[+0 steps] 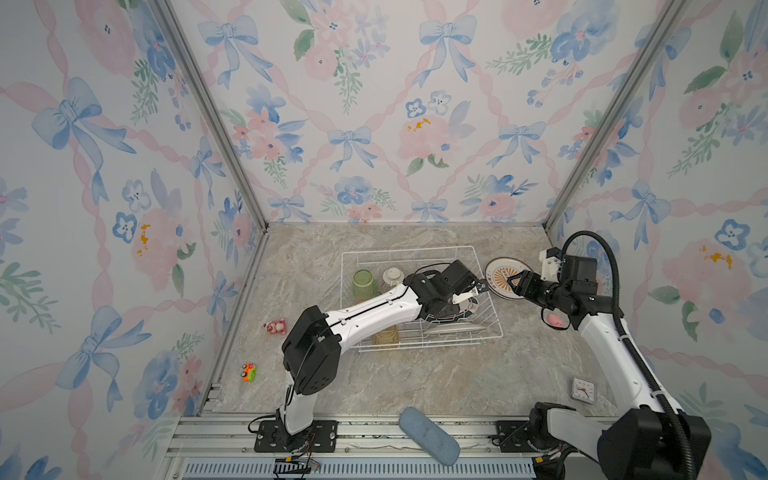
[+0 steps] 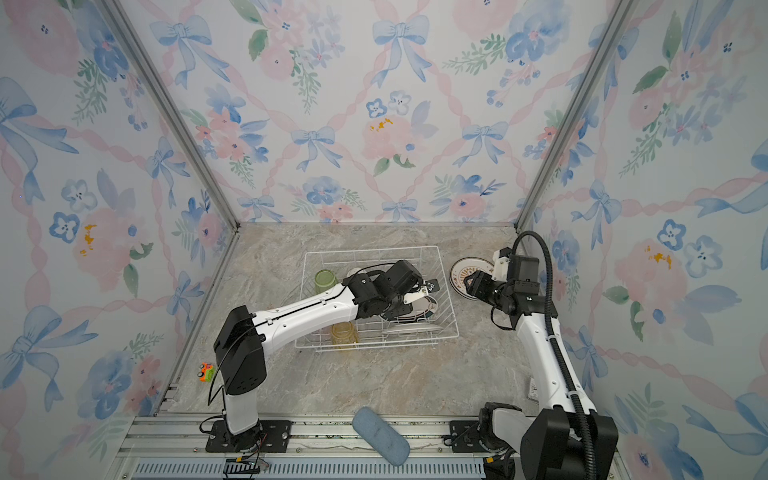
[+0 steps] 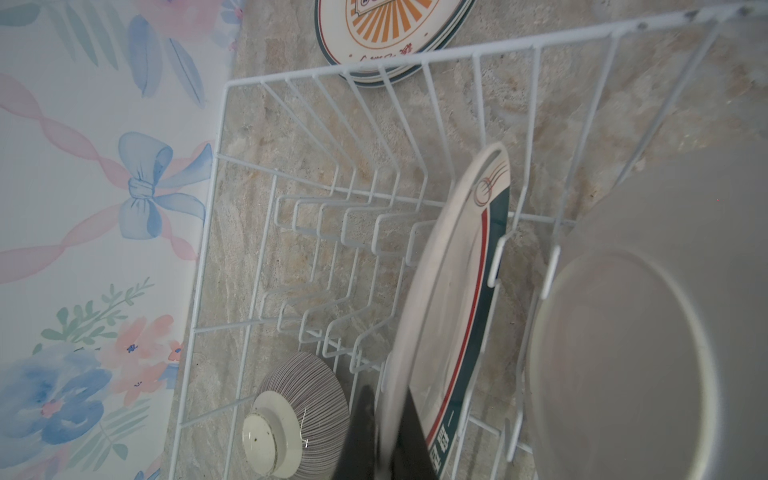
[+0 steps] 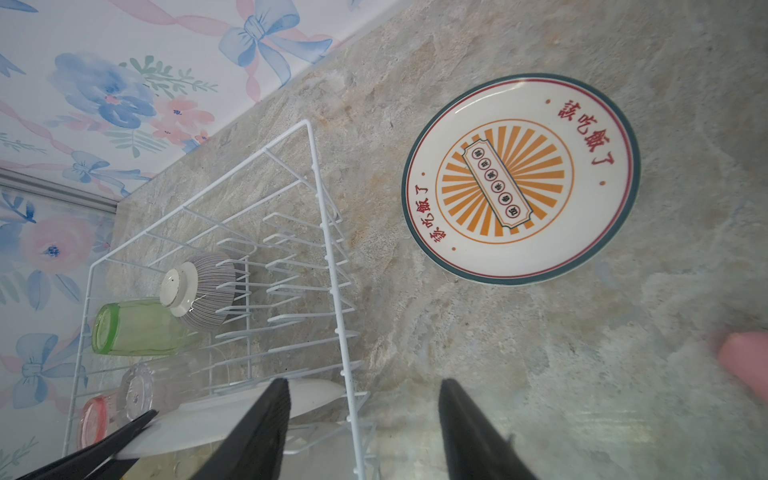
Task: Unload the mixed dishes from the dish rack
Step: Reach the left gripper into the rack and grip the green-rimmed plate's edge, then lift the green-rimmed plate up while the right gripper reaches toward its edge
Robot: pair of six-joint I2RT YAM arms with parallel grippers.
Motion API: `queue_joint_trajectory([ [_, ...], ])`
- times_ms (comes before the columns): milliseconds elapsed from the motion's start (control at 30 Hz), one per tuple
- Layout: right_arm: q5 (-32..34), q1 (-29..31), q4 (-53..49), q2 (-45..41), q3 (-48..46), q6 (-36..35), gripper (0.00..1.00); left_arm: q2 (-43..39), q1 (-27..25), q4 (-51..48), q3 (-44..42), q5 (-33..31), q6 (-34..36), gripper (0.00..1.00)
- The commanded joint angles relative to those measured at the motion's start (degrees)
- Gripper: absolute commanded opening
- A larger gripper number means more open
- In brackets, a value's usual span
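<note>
Left gripper [image 1: 477,289] reaches into the dish rack [image 1: 407,250] in a top view, while the right gripper [image 1: 516,283] hangs over an unloaded plate [image 1: 498,266] beside it. Left wrist view: closed fingers [image 3: 361,436] pinch a racked plate [image 3: 449,291] by its rim; letting it go in the rack [image 3: 357,232] seems next. Right wrist view: jaws apart, empty.

A lab test booth dressed like a home — floral wallpaper panels [image 1: 374,124] on aluminium framing [image 1: 210,104], marble-look table [image 1: 395,382].
</note>
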Motion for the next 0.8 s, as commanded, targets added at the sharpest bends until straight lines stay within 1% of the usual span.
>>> queue_joint_trajectory([
  [0, -1.16, -0.44, 0.28, -0.37, -0.4, 0.13, 0.6, -1.37, 1.51, 0.89, 2.04, 1.67, -5.08, 0.0],
  [167, -1.75, -0.34, 0.5, -0.55, -0.22, 0.2, 0.6, -3.49, 3.22, 1.09, 2.65, 2.75, -6.97, 0.0],
  [500, -2.22, -0.14, 1.15, -0.6, -0.4, 0.32, 0.59, -5.93, 4.01, 2.35, 3.22, -1.9, -7.94, 0.0],
  [767, -3.37, 0.74, 1.93, -1.13, -0.74, 0.27, 0.58, -7.3, 4.46, 3.05, 4.4, -1.98, -8.66, 0.0],
])
